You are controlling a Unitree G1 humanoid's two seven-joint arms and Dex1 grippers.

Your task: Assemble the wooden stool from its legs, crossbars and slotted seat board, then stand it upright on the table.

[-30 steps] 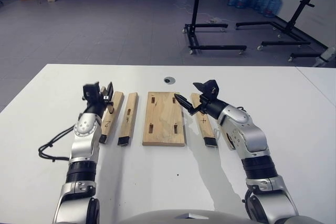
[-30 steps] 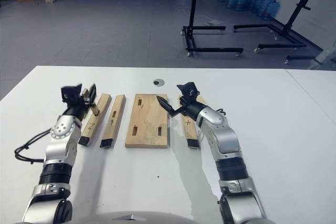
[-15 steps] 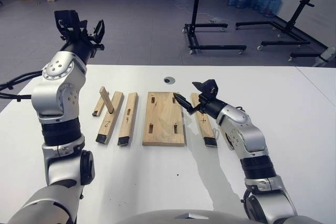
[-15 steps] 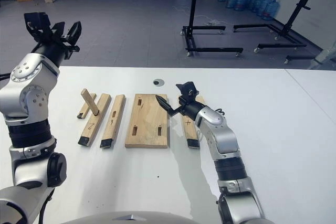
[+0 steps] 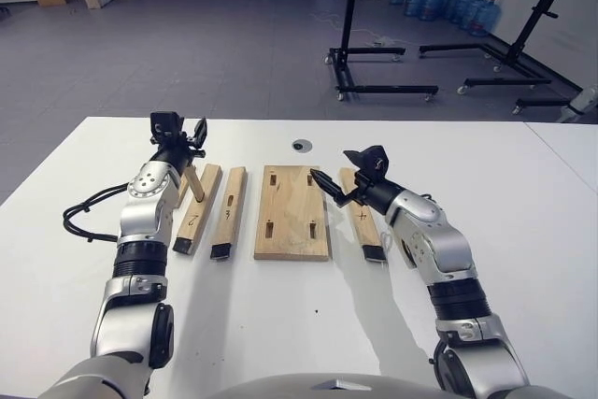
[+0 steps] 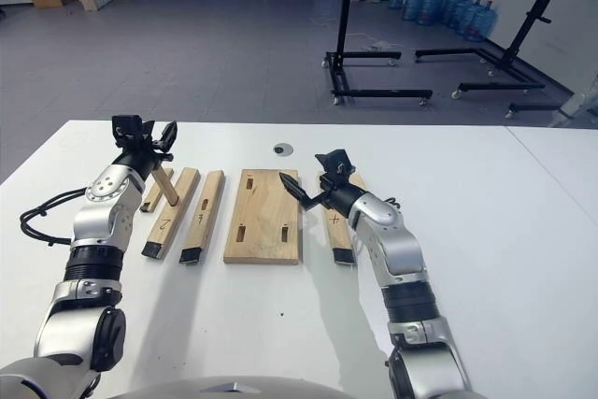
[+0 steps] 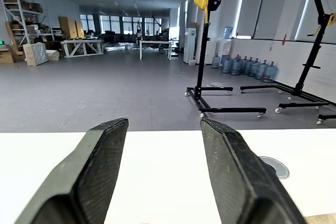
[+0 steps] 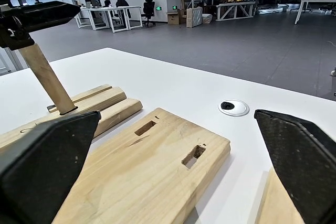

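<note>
Stool assembly looks barely begun to me: one crossbar [image 5: 192, 181] stands tilted in a leg [image 5: 193, 219] just below my spread left gripper [image 5: 179, 129], while the seat board [image 5: 290, 217] lies loose on the tabletop [image 5: 523, 231] beneath my spread right gripper [image 5: 338, 170].

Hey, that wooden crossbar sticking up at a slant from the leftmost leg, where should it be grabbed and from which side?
Grip the crossbar near its free upper end, coming down from above: its lower end meets the leg, so only the top is clear. The open left gripper is probably best placed.
</note>
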